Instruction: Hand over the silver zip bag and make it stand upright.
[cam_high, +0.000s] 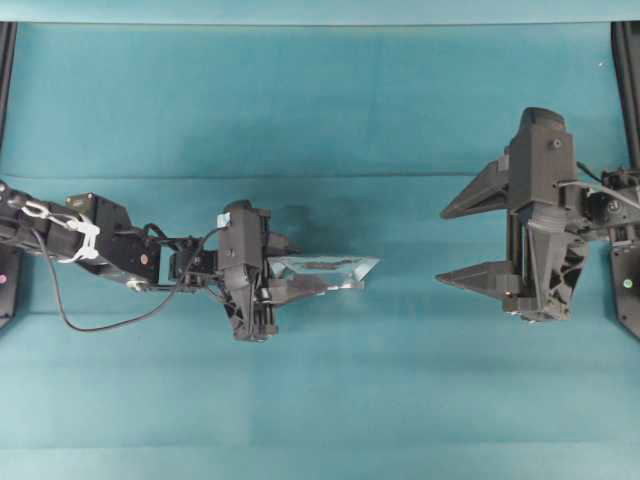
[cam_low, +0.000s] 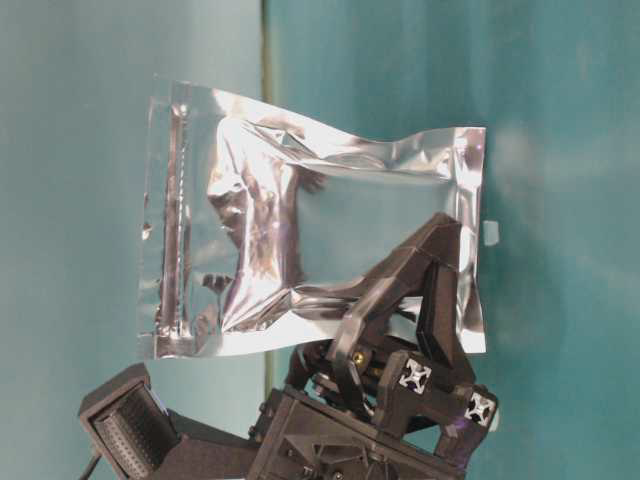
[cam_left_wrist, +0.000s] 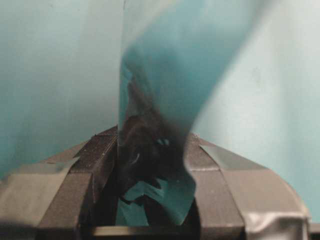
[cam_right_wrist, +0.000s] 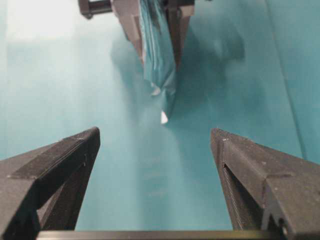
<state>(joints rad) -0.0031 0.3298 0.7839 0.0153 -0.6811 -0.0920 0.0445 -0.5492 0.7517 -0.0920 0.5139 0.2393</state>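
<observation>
The silver zip bag (cam_high: 345, 268) is a crinkled foil pouch held off the teal table, edge-up, by my left gripper (cam_high: 298, 270), which is shut on one end of it. In the table-level view the bag (cam_low: 280, 230) hangs broadside with its zip strip at the left, and the left gripper's fingers (cam_low: 432, 290) clamp its lower right part. The left wrist view shows the foil (cam_left_wrist: 160, 90) rising from between the two pads. My right gripper (cam_high: 442, 245) stands wide open to the right of the bag, a short gap away and facing it; its wrist view shows the bag (cam_right_wrist: 157, 55) ahead between the spread fingers.
A teal cloth (cam_high: 320, 400) covers the whole table. Black frame rails run along the left edge (cam_high: 8, 60) and the right edge (cam_high: 628, 80). A small white speck (cam_low: 490, 232) shows beside the bag in the table-level view.
</observation>
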